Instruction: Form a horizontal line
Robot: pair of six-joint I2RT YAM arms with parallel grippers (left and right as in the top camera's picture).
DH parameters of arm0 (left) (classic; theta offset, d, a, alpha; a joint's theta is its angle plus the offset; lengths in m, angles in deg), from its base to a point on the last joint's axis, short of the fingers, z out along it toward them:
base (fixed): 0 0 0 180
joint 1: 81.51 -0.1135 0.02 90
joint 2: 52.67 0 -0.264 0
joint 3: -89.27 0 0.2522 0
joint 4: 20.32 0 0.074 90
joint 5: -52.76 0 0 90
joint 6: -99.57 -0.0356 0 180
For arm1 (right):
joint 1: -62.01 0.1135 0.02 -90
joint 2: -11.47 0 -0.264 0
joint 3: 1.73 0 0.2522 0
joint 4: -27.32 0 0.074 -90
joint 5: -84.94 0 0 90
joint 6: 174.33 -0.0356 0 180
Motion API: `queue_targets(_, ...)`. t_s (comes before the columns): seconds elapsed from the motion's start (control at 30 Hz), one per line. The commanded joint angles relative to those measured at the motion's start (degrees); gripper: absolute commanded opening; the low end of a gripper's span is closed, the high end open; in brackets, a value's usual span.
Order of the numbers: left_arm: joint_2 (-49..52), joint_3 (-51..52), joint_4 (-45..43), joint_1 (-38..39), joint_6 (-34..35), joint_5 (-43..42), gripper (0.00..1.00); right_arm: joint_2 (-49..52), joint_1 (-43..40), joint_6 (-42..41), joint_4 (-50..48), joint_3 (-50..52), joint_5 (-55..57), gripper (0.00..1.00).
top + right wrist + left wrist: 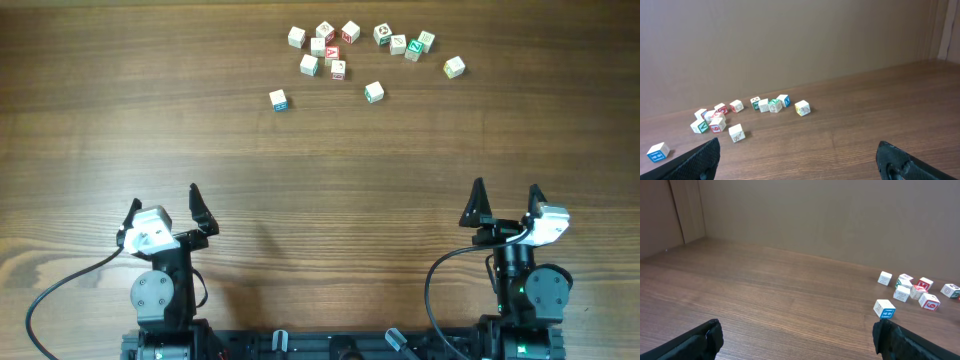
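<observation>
My left pincer (163, 203) sits at the near left of the table (320, 200), spread wide and holding nothing. In the left wrist view, the left pincer (796, 332) shows only its two dark fingertips (710, 337) at the bottom corners, with bare wood between them. My right pincer (506, 192) sits at the near right, just as wide and just as unladen. In the right wrist view, the right pincer (799, 152) also shows only fingertips at the bottom corners.

The cubes all lie at the far side of the table, well apart from both pincers. The row (398, 44) is in the right part of that scatter. It is a few small whitish cubes side by side, touching or nearly so, and it runs a little crooked rather than straight. In the right wrist view, the row (774, 106) has a blue face on the cube at its right end.

Left of it lies a looser clump (318, 46) that includes red-marked cubes. A yellowish cube (454, 67) lies right of the row, apart from it. A lone cube (374, 92) lies nearer to me. A blue cube (278, 99) sits alone at the near left of the scatter. The left wrist view shows the blue cube (884, 308) at right, above one fingertip.
</observation>
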Motion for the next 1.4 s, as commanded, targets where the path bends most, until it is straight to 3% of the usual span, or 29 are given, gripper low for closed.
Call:
queue_targets(0.0,8.13,0.17,0.96,-0.52,3.58,-8.0,1.0,0.13,-0.13,0.66,-0.13,0.11,-1.18,1.0)
queue_targets(0.4,8.09,0.17,0.96,-0.15,3.58,-8.02,1.0,0.13,-0.13,0.68,-0.13,0.11,-1.18,1.0)
queue_targets(0.6,2.36,0.17,0.96,-0.15,3.61,-8.0,1.0,0.13,-0.13,0.66,-0.13,0.11,-1.18,1.0)
queue_targets(1.37,2.38,0.17,0.96,-0.15,3.61,-8.0,1.0,0.13,-0.13,0.68,-0.13,0.11,-1.18,1.0)
